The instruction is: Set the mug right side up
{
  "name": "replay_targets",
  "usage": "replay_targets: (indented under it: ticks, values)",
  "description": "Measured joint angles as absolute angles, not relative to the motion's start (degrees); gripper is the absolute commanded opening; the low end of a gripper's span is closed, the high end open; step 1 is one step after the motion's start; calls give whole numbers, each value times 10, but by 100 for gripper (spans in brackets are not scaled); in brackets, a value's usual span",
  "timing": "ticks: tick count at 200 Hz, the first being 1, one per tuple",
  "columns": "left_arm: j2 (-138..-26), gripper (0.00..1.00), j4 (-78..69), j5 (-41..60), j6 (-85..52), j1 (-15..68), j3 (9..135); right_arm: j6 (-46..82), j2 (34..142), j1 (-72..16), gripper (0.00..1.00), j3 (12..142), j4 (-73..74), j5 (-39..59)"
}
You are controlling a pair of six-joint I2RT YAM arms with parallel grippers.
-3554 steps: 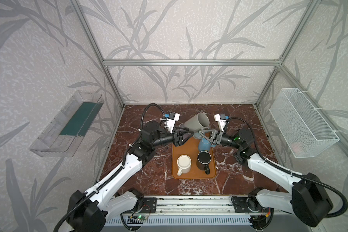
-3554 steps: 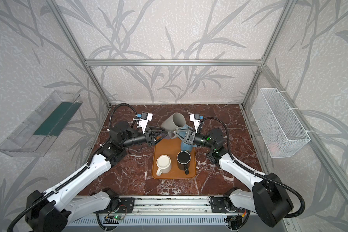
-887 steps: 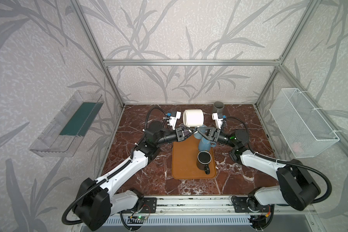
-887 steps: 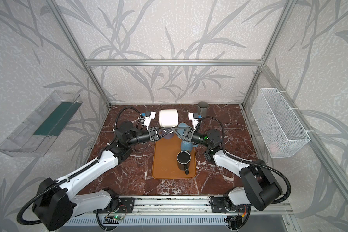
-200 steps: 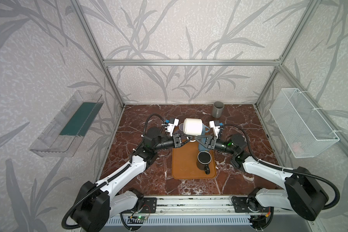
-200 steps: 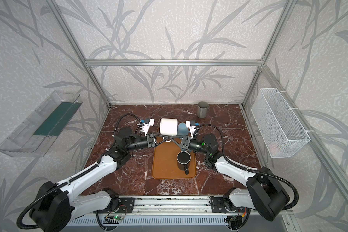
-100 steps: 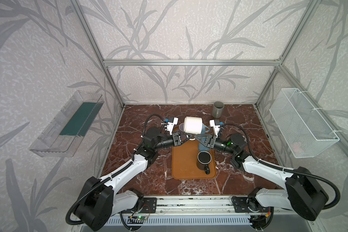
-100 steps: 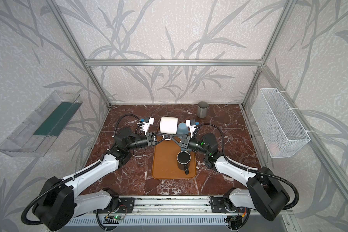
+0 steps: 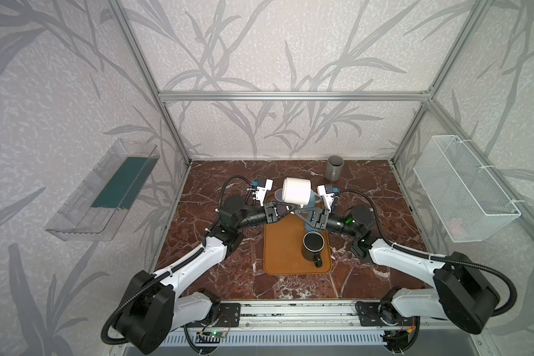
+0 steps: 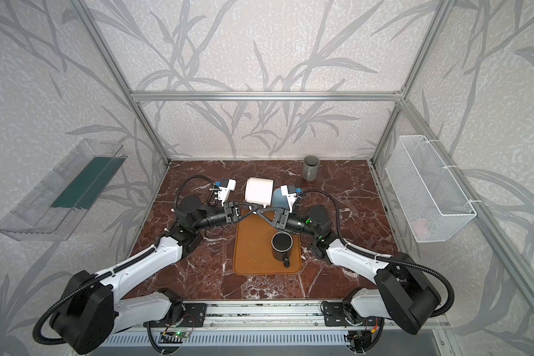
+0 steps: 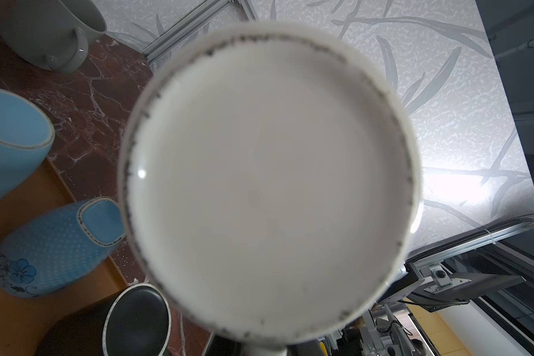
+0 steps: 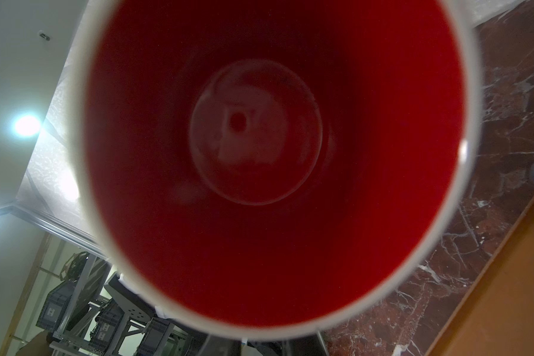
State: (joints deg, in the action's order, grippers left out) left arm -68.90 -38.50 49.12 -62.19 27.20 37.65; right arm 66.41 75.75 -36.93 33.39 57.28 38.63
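The marble table point(image 9: 373, 185) carries an orange tray point(image 9: 285, 255). The white mug point(image 9: 296, 192) hangs in the air above the tray's far end, lying on its side. Its long axis runs roughly level from left to right. The flat base faces the left arm, the red-lined mouth faces the right arm, and the handle is underneath.

1 black mug point(image 9: 313, 246) stands upright on the tray, nearer the front. A gray mug point(image 9: 334, 168) stands upright by the back wall, well apart. A blue mug point(image 10: 278, 198) sits at the tray's far edge, mostly hidden behind the white mug.

The 2 grippers meet beneath the white mug. The left gripper point(image 9: 285, 210) is clenched there at the handle. The right gripper point(image 9: 301, 212) reaches in just beside it, but the pictures do not show whether its jaws grasp anything.
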Motion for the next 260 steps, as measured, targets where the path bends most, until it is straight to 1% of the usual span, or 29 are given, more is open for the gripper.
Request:
replay_targets:
  ticks: [115, 219, 260]
  values:
    - [-689, 0, -410, 480, -630, 273, 372, 690, 760, -372, 21, 332, 594, 356]
    - [-688, 0, -424, 473, -632, 272, 362, 701, 760, -372, 23, 329, 602, 318]
    - [-688, 0, -429, 470, -633, 273, 359, 714, 774, -372, 22, 329, 627, 315]
